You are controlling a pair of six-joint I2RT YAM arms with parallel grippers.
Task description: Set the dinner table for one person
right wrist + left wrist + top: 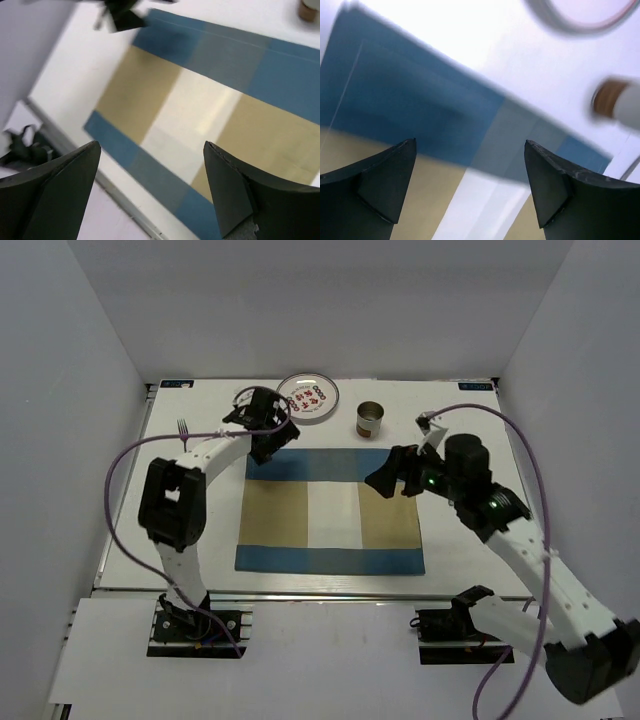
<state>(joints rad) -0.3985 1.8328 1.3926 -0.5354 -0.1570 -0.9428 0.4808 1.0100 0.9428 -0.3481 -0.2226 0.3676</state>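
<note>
From above, the white worktop [450,560] is filling the scene and carrying a blue-and-tan placemat [330,510]. A plate [308,398] and a metal cup [369,421] are sitting beyond the placemat, and a fork [183,429] is lying at far left.

In the left wrist view, the left gripper [470,150] is hovering over the placemat's far band, fingers wide and empty.

In the right wrist view, the right gripper [150,150] is hovering over the placemat too, fingers wide and empty.

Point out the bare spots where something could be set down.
The placemat is bare across its middle and near half. The narrow table strip between it and the front rail is free. Crowded: the far edge, with plate, cup, fork and left gripper.
</note>
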